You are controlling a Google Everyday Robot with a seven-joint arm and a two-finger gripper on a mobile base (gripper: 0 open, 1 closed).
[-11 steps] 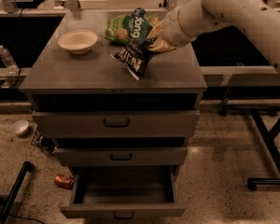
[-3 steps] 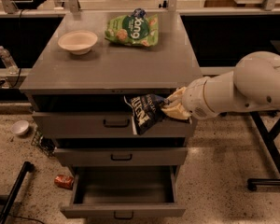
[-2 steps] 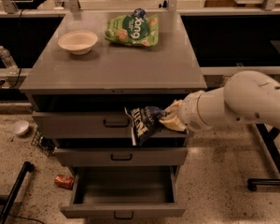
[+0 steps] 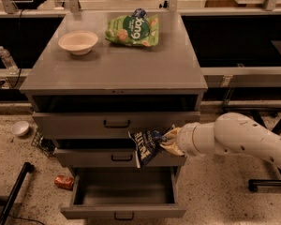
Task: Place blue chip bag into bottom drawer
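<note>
My gripper is shut on the blue chip bag, a crinkled navy bag with white lettering. It hangs in front of the middle drawer front, just above the open bottom drawer. The bottom drawer is pulled out and its dark inside looks empty. My white arm reaches in from the right at drawer height.
A grey cabinet carries a pale bowl and a green snack bag on top. The top drawer and middle drawer stand slightly out. A red can, a white bowl and a black leg lie on the floor at left.
My gripper has carried the blue chip bag down from the cabinet top, past the top drawer, to the middle drawer front. It keeps sinking toward the open bottom drawer.
</note>
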